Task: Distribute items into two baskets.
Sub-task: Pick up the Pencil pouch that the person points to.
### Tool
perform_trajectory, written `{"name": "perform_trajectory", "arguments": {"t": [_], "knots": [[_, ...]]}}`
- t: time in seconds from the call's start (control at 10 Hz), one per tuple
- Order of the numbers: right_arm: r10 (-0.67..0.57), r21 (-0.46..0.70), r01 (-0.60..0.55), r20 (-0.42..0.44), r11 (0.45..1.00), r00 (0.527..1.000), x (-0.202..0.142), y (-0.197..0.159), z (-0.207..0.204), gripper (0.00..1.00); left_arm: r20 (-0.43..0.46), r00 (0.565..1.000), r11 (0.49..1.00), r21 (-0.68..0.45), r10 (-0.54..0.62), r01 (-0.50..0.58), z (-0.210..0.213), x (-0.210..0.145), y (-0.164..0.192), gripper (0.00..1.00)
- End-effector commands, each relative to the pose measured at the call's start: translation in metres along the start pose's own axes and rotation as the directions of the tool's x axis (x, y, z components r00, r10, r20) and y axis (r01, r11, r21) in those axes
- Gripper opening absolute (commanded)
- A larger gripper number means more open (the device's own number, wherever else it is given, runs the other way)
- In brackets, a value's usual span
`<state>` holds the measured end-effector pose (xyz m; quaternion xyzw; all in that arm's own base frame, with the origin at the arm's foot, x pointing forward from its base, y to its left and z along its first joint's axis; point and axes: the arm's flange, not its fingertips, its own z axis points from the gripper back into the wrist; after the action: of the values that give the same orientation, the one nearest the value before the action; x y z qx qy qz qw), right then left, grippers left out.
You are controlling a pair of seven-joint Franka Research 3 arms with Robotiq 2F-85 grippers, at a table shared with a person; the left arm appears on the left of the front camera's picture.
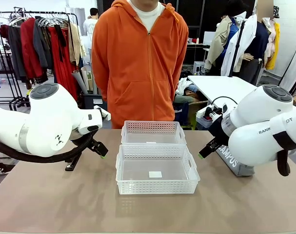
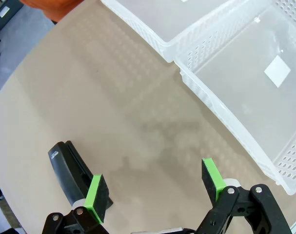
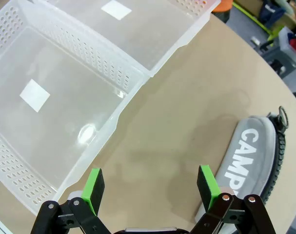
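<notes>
My left gripper [image 2: 154,185] and right gripper [image 3: 150,185] gape empty; one left pad [image 2: 97,194] overhangs the stapler [image 2: 69,168] towards the table's [image 2: 89,97] left edge, so descending could shove it off.

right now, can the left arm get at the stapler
Probably yes. The left gripper is open well above the table, and the stapler lies right beside it with nothing on top or in between. It would need a small sideways shift.

left arm [image 1: 45,124]: white rounded shell, grey joint cap, black cable | right arm [image 1: 265,129]: white, black lettering | left pincer [image 2: 153,181], right pincer [image 3: 150,185]: black links, silver screws, green pads [image 2: 95,191] | person [image 1: 138,63]: orange zip hoodie, white shirt
</notes>
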<state>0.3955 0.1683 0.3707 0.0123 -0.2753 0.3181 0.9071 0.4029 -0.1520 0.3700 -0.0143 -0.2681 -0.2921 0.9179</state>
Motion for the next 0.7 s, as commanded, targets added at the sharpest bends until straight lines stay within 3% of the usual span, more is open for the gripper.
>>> {"name": "perform_trajectory", "arguments": {"t": [0.0,0.4,0.6], "knots": [[0.000,0.000,0.000,0.000,1.000,1.000,0.000,0.000,0.000,1.00,0.028,0.999,0.999,-0.032,-0.032,0.033,0.005,-0.007,-0.006,1.00],[0.011,-0.127,-0.009,0.011,0.992,1.000,0.005,0.023,0.005,1.00,0.053,0.998,0.989,-0.136,-0.046,0.053,0.012,-0.021,-0.025,1.00],[-0.020,-0.116,0.019,-0.008,0.993,1.000,0.005,0.034,0.009,1.00,0.045,0.999,0.994,-0.113,-0.001,0.006,0.017,-0.030,-0.037,1.00]]}}
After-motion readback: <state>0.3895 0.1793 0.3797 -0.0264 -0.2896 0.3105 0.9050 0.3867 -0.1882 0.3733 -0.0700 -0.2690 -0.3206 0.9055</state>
